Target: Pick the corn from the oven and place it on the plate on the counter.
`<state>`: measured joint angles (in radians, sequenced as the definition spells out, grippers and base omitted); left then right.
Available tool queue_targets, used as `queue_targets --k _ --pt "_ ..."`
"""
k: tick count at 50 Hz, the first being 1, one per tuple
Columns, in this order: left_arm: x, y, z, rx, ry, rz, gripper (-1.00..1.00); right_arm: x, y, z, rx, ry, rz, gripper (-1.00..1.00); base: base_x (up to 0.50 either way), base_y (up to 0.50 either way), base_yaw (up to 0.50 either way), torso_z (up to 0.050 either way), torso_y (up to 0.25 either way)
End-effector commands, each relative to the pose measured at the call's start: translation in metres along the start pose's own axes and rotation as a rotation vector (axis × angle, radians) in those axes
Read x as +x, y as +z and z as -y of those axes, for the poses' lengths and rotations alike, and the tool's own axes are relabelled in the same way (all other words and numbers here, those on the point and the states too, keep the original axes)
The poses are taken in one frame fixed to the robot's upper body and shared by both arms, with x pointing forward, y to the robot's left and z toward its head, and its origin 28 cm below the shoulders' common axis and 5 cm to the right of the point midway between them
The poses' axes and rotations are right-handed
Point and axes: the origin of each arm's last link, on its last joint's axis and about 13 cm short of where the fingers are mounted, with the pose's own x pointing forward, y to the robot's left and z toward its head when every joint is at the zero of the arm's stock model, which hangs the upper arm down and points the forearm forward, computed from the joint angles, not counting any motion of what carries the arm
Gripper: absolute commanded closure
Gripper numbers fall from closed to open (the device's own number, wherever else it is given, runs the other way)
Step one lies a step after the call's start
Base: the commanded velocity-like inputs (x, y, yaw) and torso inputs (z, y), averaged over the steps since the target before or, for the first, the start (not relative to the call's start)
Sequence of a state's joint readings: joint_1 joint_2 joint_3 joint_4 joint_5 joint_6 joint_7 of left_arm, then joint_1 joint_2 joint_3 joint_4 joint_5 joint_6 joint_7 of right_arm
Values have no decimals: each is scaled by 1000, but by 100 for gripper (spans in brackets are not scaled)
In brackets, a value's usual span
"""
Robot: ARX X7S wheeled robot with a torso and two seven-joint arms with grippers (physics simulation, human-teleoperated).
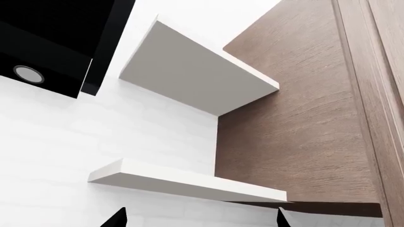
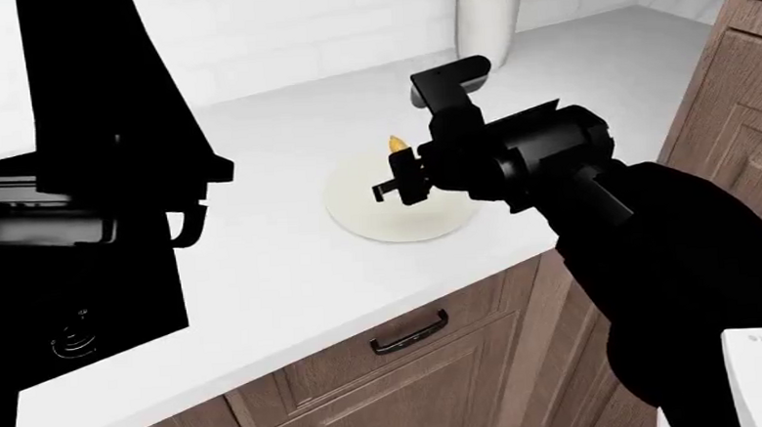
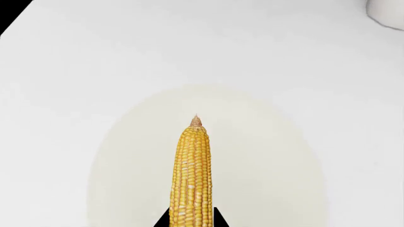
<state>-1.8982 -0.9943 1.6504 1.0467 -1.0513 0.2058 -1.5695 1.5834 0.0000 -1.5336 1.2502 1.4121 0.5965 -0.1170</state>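
The yellow corn [image 3: 191,170] is held by its thick end in my right gripper [image 3: 190,220], which is shut on it with a black fingertip on each side. The cob hangs over the round cream plate [image 3: 271,156], its tapered tip pointing away from the wrist. In the head view the right gripper [image 2: 402,180] hovers above the plate [image 2: 384,223] on the white counter [image 2: 279,268], and only the corn's tip [image 2: 397,144] shows. My left gripper [image 1: 198,221] is open and empty, facing a wall. I cannot make out the oven cavity.
A white utensil holder [image 2: 488,22] stands at the counter's back. Black shapes [image 2: 91,141] fill the left of the head view, with a black cooktop below. Brown cabinets [image 2: 403,369] with bar handles sit under the counter. White wall shelves [image 1: 189,182] face the left wrist.
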Motion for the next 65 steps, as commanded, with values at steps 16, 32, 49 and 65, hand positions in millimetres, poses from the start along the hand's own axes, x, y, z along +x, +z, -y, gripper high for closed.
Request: queue_targets --k 16,32,49,65 --pt "-1 -1 0 -5 1 -4 -100 -1 0 -1 4 -9 -7 -100 0 0 0 0 0" --pt "5 10 3 19 -25 4 -100 -5 13 2 36 8 69 -100 0 0 0 0 0" --pt "7 12 6 55 -40 -7 -100 -128 52 -32 -109 60 543 -100 0 0 0 0 0" --pt "-16 -34 -10 117 -7 -47 -100 -220 -114 -100 -36 -70 1204 -100 0 0 0 0 0"
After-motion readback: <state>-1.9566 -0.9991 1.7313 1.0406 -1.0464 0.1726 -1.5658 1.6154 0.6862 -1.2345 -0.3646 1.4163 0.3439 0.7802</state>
